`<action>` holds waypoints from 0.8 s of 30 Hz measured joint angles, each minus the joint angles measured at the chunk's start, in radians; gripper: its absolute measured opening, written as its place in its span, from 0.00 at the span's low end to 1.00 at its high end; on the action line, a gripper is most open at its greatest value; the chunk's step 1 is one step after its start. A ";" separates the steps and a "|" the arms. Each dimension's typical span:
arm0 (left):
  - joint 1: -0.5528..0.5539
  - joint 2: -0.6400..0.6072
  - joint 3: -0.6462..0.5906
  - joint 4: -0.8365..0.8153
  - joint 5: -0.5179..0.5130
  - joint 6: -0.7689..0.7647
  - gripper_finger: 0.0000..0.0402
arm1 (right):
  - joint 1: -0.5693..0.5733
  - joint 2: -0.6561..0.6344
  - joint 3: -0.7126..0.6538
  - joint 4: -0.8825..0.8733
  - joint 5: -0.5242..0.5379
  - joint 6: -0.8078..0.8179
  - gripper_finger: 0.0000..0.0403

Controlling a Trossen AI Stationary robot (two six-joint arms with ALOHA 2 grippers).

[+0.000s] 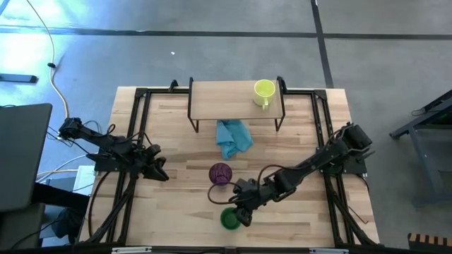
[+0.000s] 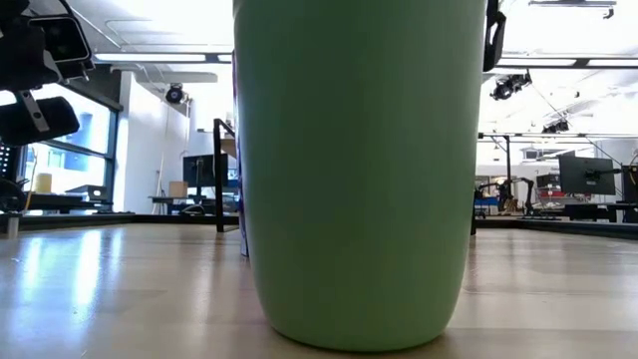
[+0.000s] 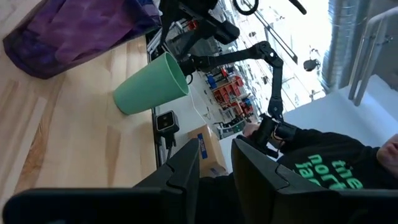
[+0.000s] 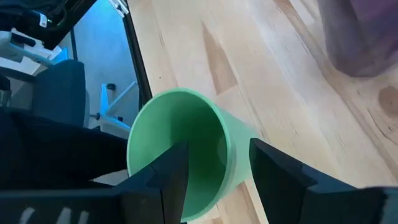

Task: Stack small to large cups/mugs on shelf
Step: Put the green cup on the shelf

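The right end effector [image 1: 238, 214] reaches low over the counter [image 1: 176, 180] near its front edge, poised at the green cup [image 1: 230, 219] that stands upright there, a little right of the middle. In the right wrist view its two dark fingers [image 4: 166, 177] are spread apart with the green cup's open mouth [image 4: 180, 140] between them — one finger appears to lie over the inside of the rim and the other outside the wall, though whether either pad actually touches the cup cannot be told; the fingers are parted, not clenched on it. Just behind the green cup, toward the middle of the counter, stands the translucent purple tumbler [image 1: 220, 173], close to the cup but apart from it. In the low view the green cup [image 2: 359, 170] fills most of the frame, resting flat on the wood. The shelf [image 1: 233, 99] sits at the back edge of the counter, and the yellow-green mug [image 1: 264, 90] stands on its right end with the handle turned toward the front. A light blue cloth [image 1: 233, 137] lies crumpled on the counter just in front of the shelf. The left end effector [image 1: 157, 169] waits over the left side of the counter, well apart from the cups — in its wrist view its fingers [image 3: 186, 168] show a narrow gap and hold nothing.
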 joint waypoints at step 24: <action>0.000 0.000 0.000 0.006 0.040 0.001 0.21 | 0.002 0.052 0.001 -0.019 -0.010 0.001 0.38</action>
